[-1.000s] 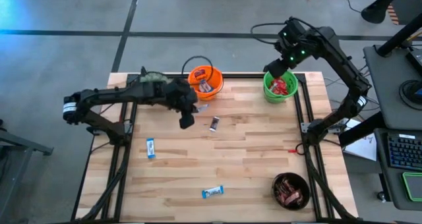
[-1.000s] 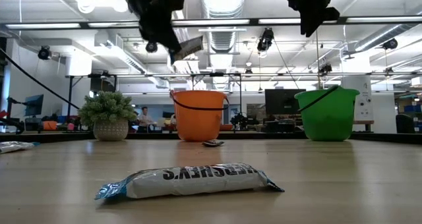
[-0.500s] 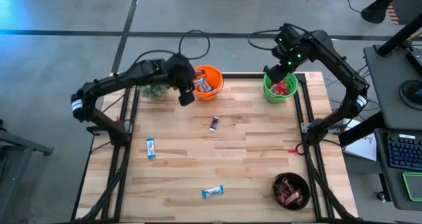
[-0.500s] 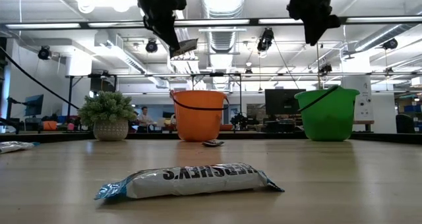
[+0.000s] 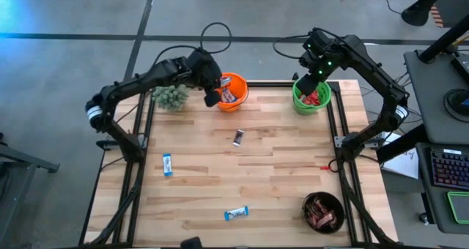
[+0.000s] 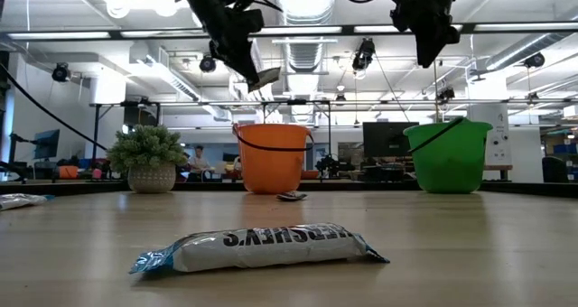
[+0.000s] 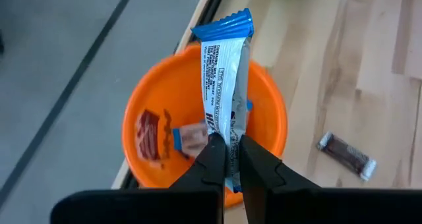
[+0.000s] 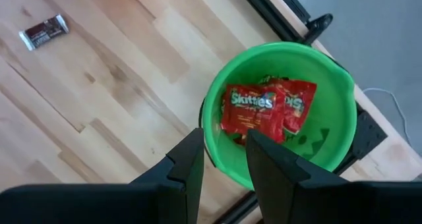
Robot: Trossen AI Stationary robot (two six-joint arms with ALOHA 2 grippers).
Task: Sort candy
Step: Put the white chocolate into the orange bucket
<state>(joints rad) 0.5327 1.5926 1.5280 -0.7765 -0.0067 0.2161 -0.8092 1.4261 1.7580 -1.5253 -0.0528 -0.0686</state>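
Candy here is the blue-and-white foil-wrapped bar (image 7: 226, 92), pinched by its lower end in the left gripper (image 7: 228, 159), jaws narrow and clamped on the wrapper, hanging right over the round orange plastic bucket (image 7: 142, 99). Prob. light, thin, crinkly and a bit slick, so best gripped across the flat mid-section, not the loose end seal. Vs a sec ago, left arm swung from mid-table back to the bucket w/ the bar; right gripper (image 8: 221, 159), part-open and empty, drifted only slightly over the green plastic bucket (image 8: 343, 118).
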